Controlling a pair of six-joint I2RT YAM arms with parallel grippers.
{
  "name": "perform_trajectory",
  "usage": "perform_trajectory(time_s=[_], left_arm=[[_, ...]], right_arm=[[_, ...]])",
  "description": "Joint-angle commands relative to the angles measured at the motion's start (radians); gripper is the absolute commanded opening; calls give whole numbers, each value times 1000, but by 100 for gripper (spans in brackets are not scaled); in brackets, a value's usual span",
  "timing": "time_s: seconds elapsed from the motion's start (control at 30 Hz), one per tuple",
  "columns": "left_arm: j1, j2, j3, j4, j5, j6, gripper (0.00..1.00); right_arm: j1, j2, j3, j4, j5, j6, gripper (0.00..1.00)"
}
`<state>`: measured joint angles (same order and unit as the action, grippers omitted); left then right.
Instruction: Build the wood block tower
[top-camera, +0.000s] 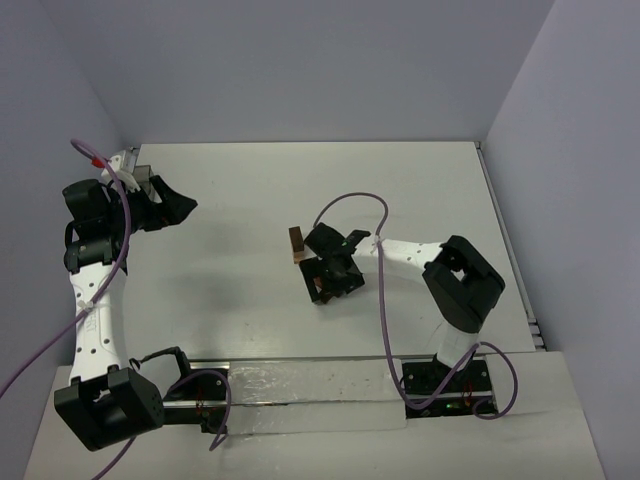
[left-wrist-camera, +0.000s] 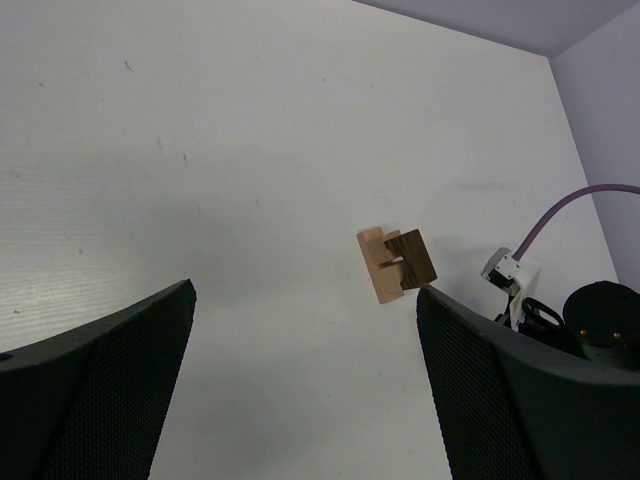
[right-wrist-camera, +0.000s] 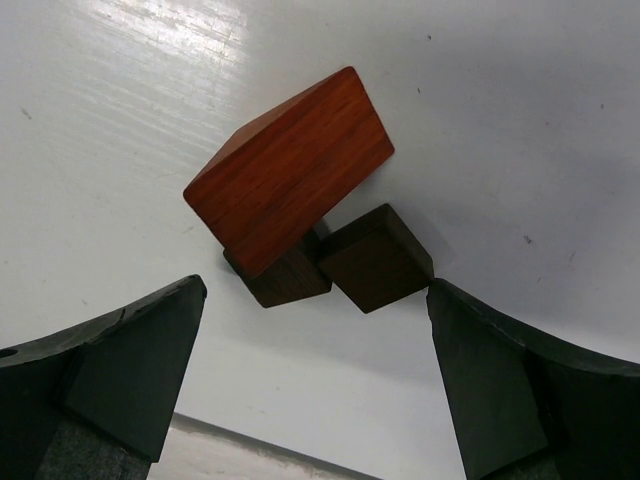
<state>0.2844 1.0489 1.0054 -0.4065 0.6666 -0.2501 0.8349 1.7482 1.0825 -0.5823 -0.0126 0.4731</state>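
The wood block tower (top-camera: 298, 243), mid-table: probably light, rigid, smooth, easily toppled; grip across flat opposite faces. Left gripper (left-wrist-camera: 305, 385) and right gripper (right-wrist-camera: 315, 385): jaws apart, empty.

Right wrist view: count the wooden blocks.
3: a reddish block sitting on a dark cube, and a second dark cube right beside that one. More may be hidden behind them.

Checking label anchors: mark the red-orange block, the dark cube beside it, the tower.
red-orange block (right-wrist-camera: 290, 185), right wrist view, broad face centre.
dark cube (right-wrist-camera: 375, 258), right wrist view, top face.
wood block tower (left-wrist-camera: 375, 280), left wrist view, tan block's side.
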Motion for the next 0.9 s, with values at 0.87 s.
perform_trajectory(time_s=[0.87], left_arm=[[5,-26,12,26,51,31,96]], right_arm=[[-4,19,-34,45,-111,-327,85]])
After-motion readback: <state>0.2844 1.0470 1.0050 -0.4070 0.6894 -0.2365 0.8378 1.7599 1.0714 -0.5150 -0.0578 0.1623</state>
